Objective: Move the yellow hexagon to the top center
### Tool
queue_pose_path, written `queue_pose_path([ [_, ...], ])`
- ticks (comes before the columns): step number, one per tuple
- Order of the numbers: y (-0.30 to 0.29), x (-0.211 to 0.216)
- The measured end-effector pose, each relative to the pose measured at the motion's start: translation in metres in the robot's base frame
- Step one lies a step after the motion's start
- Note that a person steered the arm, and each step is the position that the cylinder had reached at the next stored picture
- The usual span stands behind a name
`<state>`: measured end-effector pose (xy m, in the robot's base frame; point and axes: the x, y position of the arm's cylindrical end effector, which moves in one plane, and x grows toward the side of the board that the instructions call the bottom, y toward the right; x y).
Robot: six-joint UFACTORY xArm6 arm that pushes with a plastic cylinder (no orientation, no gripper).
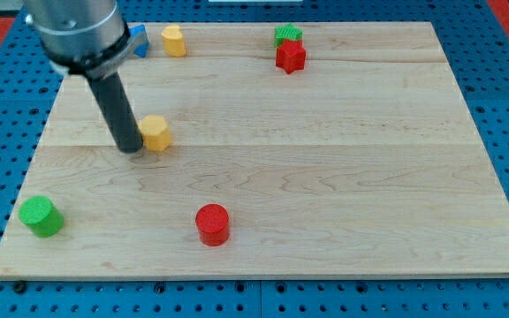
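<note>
The yellow hexagon point(155, 132) lies on the wooden board point(343, 177) at the view's left, about mid-height. My tip point(130, 147) rests on the board just left of the hexagon, touching or nearly touching its side. The dark rod rises from there toward the view's top left.
A yellow block point(174, 40) and a blue block point(138, 39), partly hidden by the arm, sit at the top left. A green block point(286, 34) and a red star-like block point(290, 56) sit at top centre. A green cylinder point(40, 215) and a red cylinder point(212, 223) sit near the bottom.
</note>
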<state>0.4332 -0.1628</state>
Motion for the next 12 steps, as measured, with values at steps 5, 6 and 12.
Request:
queue_pose_path([
  [5, 0.047, -0.028],
  [6, 0.001, -0.038],
  [12, 0.141, -0.111],
])
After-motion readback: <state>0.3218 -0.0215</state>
